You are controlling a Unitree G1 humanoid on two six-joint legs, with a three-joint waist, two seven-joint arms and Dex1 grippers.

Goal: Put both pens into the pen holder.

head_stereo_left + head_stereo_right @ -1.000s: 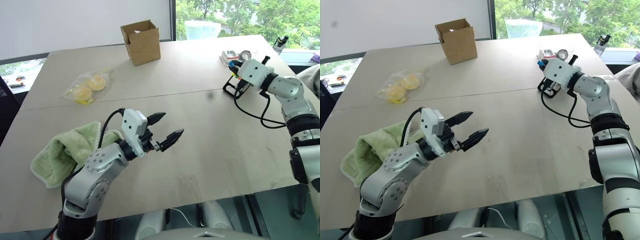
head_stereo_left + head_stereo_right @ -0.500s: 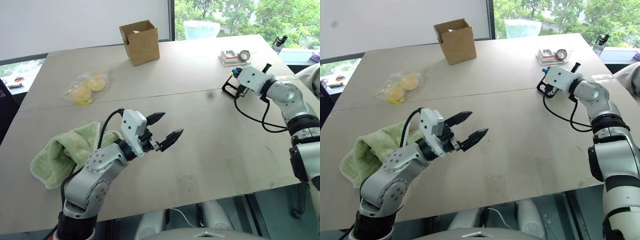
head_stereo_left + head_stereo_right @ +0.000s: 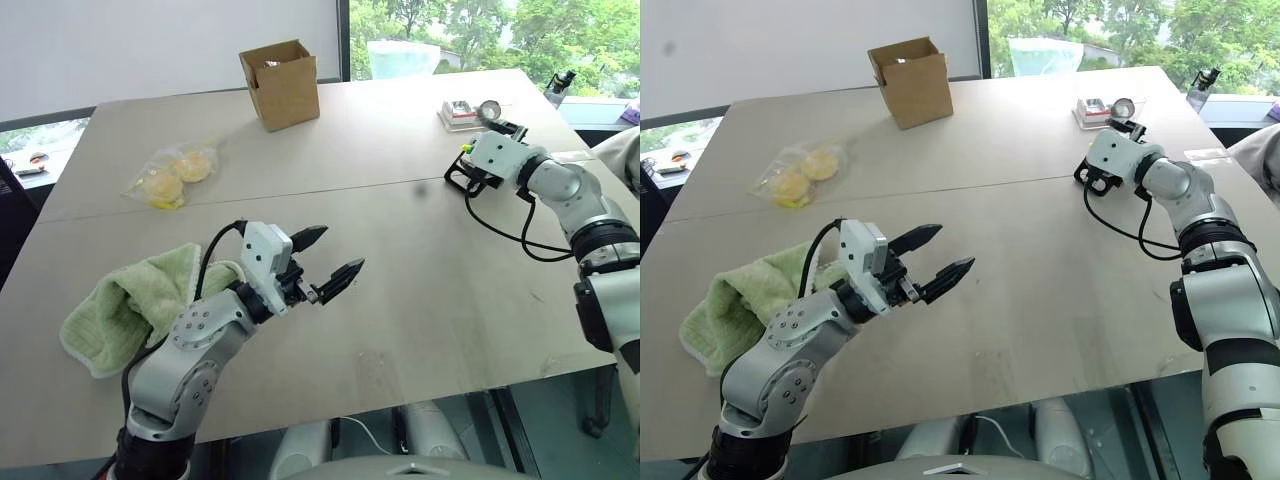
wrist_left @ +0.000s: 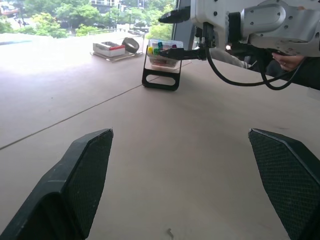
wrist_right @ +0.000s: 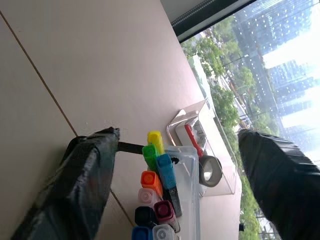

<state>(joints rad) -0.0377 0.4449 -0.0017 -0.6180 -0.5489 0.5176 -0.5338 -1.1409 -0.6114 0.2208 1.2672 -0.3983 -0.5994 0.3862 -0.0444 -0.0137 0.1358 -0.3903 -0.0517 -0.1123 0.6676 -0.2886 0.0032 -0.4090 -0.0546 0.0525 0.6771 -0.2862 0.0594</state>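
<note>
Right wrist view: clear pen holder (image 5: 186,186) shows colourful marker ends; both grippers' jaws spread, empty.

Both arms raised, left pincer (image 3: 330,262) and right pincer (image 5: 175,170) spread.

My right gripper (image 5: 170,165) has dropped lower beside the pen holder (image 4: 162,55), and its jaws now stand wide apart over the marker ends.

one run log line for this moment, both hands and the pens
left hand: open, empty, above table | right hand: open at pen holder | pens: marker ends showing in holder
</note>
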